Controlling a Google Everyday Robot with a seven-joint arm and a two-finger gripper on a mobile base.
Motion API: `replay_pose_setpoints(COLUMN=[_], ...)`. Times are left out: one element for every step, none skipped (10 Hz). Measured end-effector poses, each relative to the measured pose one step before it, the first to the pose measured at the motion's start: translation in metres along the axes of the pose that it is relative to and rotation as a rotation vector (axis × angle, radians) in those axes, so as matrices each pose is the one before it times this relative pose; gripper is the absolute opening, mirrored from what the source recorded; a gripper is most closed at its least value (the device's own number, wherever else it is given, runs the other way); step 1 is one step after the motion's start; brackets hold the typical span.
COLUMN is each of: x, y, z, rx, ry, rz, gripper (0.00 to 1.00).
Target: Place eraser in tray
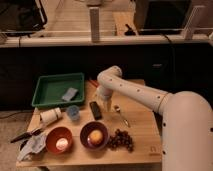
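The eraser (95, 110) is a small flat black block lying on the wooden table (142, 131), just right of the green tray (46, 97). The tray sits at the table's back left and holds a grey-blue flat block (69, 93). My gripper (106, 105) hangs from the white arm, pointing down, just right of the eraser and slightly above the table. It holds nothing that I can see.
A spoon (120, 114) lies right of the gripper. Two reddish bowls (59, 140) (94, 135) stand at the front, each with food inside. Dark grapes (121, 139) lie front right. A white cup (50, 116), a small blue cup (73, 112) and crumpled items (31, 144) sit at the left.
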Motion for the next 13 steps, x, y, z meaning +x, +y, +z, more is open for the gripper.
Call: replay_pose_setpoints(x=[-0.00972, -0.00929, -0.01047, -0.00705, -0.0027, -0.00116, 0.0023, 0.00194, 0.0017, 0.00288, 0.00265, 0.00083, -0.00008], y=[0.00006, -0.00221, -0.00456, -0.00611, -0.00171, -0.00236, 0.00169, 0.00334, 0.00258, 0.00358, 0.00397, 0.00272, 0.00098], z=[0.00355, 0.00386, 0.00543, 0.0049, 0.00462, 0.00529, 0.00374, 0.00288, 0.00121, 0.00144, 0.00056, 0.00031, 0.00072], rx=[-0.01275, -0.01471, -0.03164, -0.03836, -0.05253, -0.03475, -0.0237, -0.00721, 0.00056, 0.00737, 0.01329, 0.00738, 0.00622], ry=[-0.00324, 0.00002, 0.0095, 0.01146, 0.02183, 0.02699, 0.02435, 0.00502, -0.00047, -0.0015, -0.005, -0.00399, -0.00478], rz=[-0.1114, -0.09512, -0.12313, -0.09992, -0.04645, -0.00711, 0.0077, 0.00897, 0.00908, 0.01556, 0.0188, 0.0106, 0.00706], gripper=[0.8, 0.8, 0.8, 0.8, 0.8, 0.8, 0.8, 0.8, 0.8, 0.8, 0.75, 0.66, 0.56])
